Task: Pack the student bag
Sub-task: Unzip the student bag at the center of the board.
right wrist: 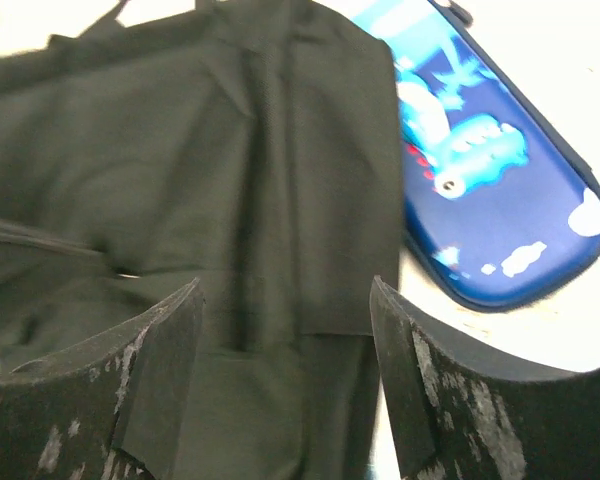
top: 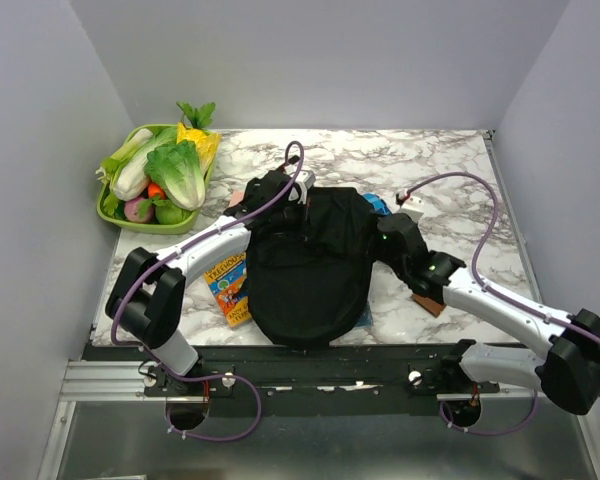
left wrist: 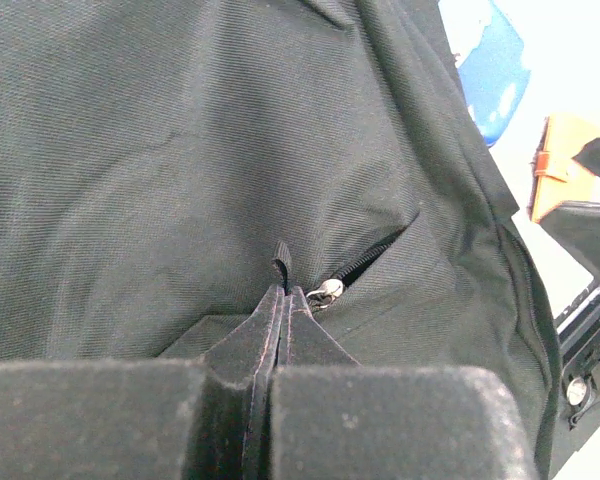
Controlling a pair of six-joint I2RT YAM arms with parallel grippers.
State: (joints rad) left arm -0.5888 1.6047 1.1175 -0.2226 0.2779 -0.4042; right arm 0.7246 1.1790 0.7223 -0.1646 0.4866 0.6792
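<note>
The student bag (top: 305, 265) lay at the near middle of a white, grey-veined marble tabletop (top: 450, 165) enclosed by plain grey walls (top: 330, 60), with a green tray (top: 115, 212) of vegetables (top: 175, 170) at far left. The left gripper (left wrist: 283, 295) was pinched tight on the bag's zipper tab (left wrist: 282, 262). The right gripper (right wrist: 285, 300) stood with jaws wide apart over the bag's fabric, holding nothing.

This is looking like a robotics lab cell; plain pale panels (top: 310, 60) are boxing in a marble-patterned table (top: 450, 160); the left arm (top: 195, 250) and right arm (top: 500, 300) are sitting bolted to a metal rail (top: 100, 380); purple cables (top: 494, 215) are looping about; a green tray (top: 106, 211) is holding toy vegetables (top: 180, 170).
</note>
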